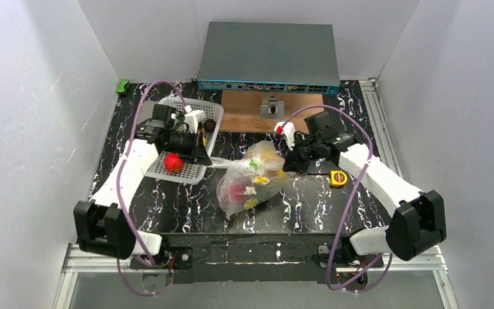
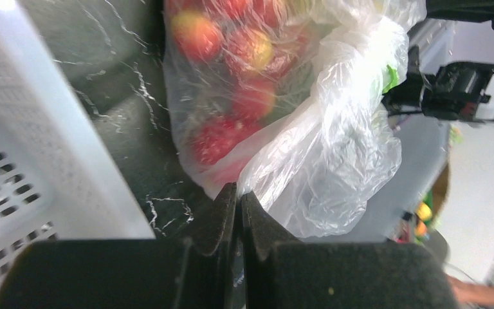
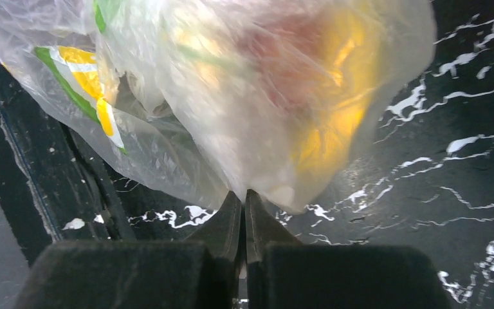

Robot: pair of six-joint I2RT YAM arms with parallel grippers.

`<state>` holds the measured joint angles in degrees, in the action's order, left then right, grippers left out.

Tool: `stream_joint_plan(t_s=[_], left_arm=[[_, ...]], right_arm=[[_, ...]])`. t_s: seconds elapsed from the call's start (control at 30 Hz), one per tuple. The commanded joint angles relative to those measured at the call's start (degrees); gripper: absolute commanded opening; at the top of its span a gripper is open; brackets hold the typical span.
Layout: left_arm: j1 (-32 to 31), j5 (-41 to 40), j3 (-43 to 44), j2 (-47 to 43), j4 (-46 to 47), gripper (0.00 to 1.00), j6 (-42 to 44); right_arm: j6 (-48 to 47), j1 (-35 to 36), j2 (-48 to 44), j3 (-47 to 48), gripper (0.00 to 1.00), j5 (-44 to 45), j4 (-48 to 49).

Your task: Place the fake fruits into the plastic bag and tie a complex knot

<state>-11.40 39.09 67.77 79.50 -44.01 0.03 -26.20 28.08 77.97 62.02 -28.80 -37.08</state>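
Note:
The clear printed plastic bag lies mid-table with several fake fruits inside: red and yellow pieces show through the film, and a yellow one shows in the right wrist view. My left gripper is shut on the bag's left edge, stretched toward the basket. My right gripper is shut on the bag's right edge. A red fruit and a dark grape bunch lie in the white lattice basket.
A yellow tape measure lies right of the bag. A wooden board with a small metal fixture and a grey network switch stand at the back. A green object sits at the far left corner.

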Motion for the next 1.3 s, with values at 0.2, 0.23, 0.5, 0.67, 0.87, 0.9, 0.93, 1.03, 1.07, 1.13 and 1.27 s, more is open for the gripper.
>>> stream_joint_plan(t_s=[0.2,0.23,0.5,0.67,0.87,0.9,0.93,1.03,1.07,1.13,1.27], left_arm=[[19.26,-15.01,-2.72,-2.48,-7.43,0.0,10.19],[21.08,-15.06,-2.72,-1.98,-7.1,0.0,10.7],[24.34,-12.15,-3.22,0.2,-6.95,0.0,13.83],[20.43,-2.78,-4.89,-3.51,-8.01,0.0,15.43],[13.92,3.14,-5.01,-4.45,-8.58,0.24,17.89],[13.41,4.24,-4.56,-4.51,-8.86,0.36,18.5],[12.89,5.56,-4.1,-4.61,-9.16,0.47,19.37],[9.47,8.99,-3.71,-5.7,-9.56,0.66,22.44],[8.1,9.62,-4.05,-6.15,-9.21,0.7,23.71],[3.97,9.0,-4.76,-6.61,-7.4,0.74,26.11],[-2.63,6.19,-5.09,-5.49,-1.9,0.78,28.94]], right_arm=[[-12.95,-13.16,-1.77,-7.58,0.01,11.82,-3.07],[-13.7,-14.13,-1.49,-7.88,0.01,11.99,-2.48],[-13.68,-15.54,-0.77,-8.25,0.01,9.72,-1.59],[-8.39,-12.78,-0.49,-2.11,0.01,0.43,-5.82],[-8.78,-9.21,0.49,0.34,0.17,-4.24,-8.73],[-9.19,-9.19,0.44,0.38,0.27,-4.39,-9.23],[-9.75,-9.14,0.2,0.43,0.33,-4.42,-9.69],[-11.29,-9.18,-1.01,0.34,0.47,-4.26,-10.86],[-11.44,-9.18,-1.33,0.3,0.51,-4.36,-10.94],[-11.59,-8.94,-1.4,0.47,0.59,-4.75,-10.69],[-11.32,-7.25,0.4,1.56,0.63,-3.45,-9.88]])
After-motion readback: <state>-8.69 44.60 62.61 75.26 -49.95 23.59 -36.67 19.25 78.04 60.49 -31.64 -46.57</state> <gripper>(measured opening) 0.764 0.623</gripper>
